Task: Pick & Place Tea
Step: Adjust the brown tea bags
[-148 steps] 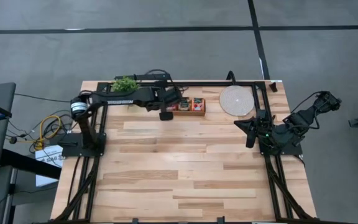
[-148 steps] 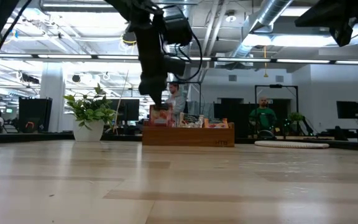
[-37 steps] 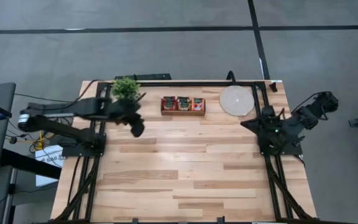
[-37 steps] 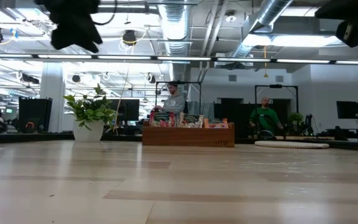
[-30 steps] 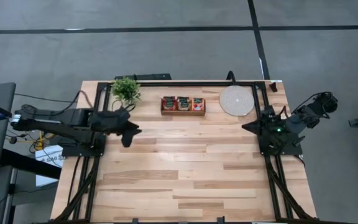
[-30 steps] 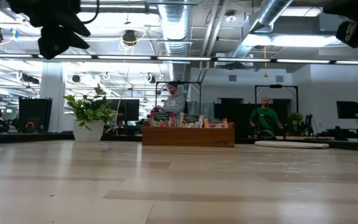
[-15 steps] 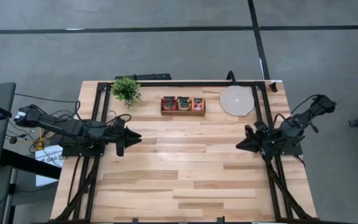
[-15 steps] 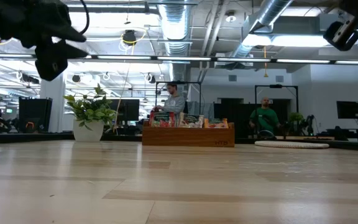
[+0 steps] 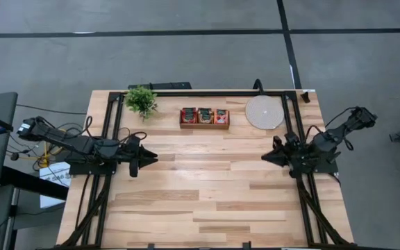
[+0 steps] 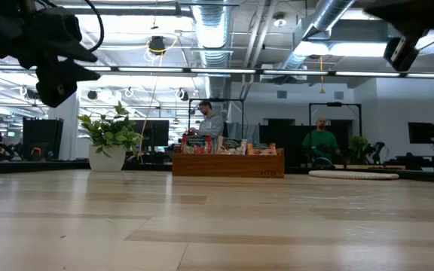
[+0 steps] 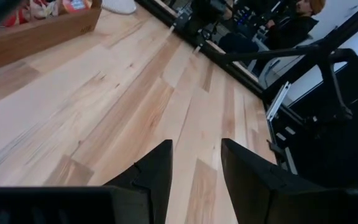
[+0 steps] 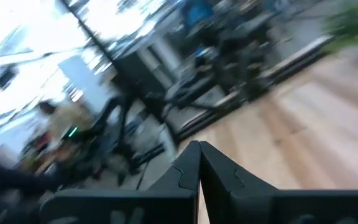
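The tea sachets [image 9: 205, 115], red and pale with dark labels, stand on edge in a low wooden box [image 9: 205, 125] at the table's far middle; the low view shows them [image 10: 228, 145] above the box's wall. My left gripper [image 9: 144, 158] hovers over the table's left side, well short of the box, open, with nothing between its fingers [image 11: 196, 152]. My right gripper [image 9: 266, 158] hangs over the right side, shut and empty [image 12: 199, 147].
A small potted plant [image 9: 141, 101] stands at the far left and a round pale disc [image 9: 264, 112] lies at the far right, on either side of the box. Black frame rails [image 9: 110, 173] run along both table sides. People show in the room beyond [image 10: 321, 141].
My left gripper has drawn back from beside the plant toward the table's left and near edges, sinking and tipping up toward level, now partly open. My right gripper has come toward the near edge and tipped toward level, still shut. The tea has stayed in its box.
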Controlling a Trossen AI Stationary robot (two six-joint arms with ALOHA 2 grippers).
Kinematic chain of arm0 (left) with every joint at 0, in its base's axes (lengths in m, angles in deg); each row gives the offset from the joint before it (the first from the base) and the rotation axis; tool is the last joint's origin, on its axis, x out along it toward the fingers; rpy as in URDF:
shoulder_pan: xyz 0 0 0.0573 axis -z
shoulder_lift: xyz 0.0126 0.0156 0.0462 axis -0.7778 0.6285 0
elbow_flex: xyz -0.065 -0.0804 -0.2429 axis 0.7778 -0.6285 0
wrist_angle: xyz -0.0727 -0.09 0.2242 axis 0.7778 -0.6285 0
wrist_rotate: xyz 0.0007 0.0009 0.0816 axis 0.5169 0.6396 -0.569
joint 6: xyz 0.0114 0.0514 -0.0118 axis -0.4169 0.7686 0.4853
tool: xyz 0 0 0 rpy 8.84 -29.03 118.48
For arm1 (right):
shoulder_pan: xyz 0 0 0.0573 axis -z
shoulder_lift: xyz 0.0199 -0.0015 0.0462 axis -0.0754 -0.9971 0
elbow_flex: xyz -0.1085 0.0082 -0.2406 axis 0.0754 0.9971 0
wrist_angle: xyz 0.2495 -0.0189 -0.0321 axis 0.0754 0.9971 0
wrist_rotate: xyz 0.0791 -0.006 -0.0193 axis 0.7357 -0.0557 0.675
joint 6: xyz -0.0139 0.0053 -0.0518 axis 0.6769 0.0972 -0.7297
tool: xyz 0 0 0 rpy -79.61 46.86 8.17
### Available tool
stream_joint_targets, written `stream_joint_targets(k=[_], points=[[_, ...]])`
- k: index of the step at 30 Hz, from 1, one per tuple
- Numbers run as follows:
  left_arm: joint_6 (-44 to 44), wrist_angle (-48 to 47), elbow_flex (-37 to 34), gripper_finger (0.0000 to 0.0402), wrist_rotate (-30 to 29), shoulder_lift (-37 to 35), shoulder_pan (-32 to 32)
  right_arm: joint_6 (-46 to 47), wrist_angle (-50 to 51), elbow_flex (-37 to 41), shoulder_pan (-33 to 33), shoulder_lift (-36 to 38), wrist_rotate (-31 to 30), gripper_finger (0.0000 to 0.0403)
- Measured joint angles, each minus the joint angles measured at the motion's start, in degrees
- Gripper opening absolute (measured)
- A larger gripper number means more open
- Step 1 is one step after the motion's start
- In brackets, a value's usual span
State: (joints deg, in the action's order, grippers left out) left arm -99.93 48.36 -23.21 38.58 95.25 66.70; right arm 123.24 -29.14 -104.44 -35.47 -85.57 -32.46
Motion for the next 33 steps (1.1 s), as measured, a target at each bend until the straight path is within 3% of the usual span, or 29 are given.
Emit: stream_joint_targets(k=[3, 8, 12, 23, 29, 33], points=[[0.0, -1.0, 0.0, 0.0129, 0.0, 0.0, 0.0, 0.7, 0.6, 0.0, 2.5, -2.5, -3.0, 0.0000], [0.0, -4.4, 0.0, 0.0129, -0.4, 0.0, 0.0, 0.0, -0.1, 0.0, 5.2, -4.0, -2.7, 0.0000], [0.0, -4.0, 0.0, 0.0129, -0.6, -0.5, 0.0, 1.5, -1.4, -1.6, 8.0, -4.9, 6.7, 0.0000], [1.5, -3.5, 0.0, 0.0129, 0.6, -6.3, 0.0, 2.6, -0.5, -14.9, 26.9, -33.2, 23.6, 0.0000], [1.7, -4.2, 0.0, 0.0129, 3.4, -8.3, 0.0, 1.3, -1.1, -26.2, 38.5, -51.5, 36.1, 0.0000], [2.2, -4.8, 0.0, 0.0129, 4.2, -8.5, 0.0, -2.0, -1.3, -34.9, 43.9, -62.4, 41.2, 0.0000]])
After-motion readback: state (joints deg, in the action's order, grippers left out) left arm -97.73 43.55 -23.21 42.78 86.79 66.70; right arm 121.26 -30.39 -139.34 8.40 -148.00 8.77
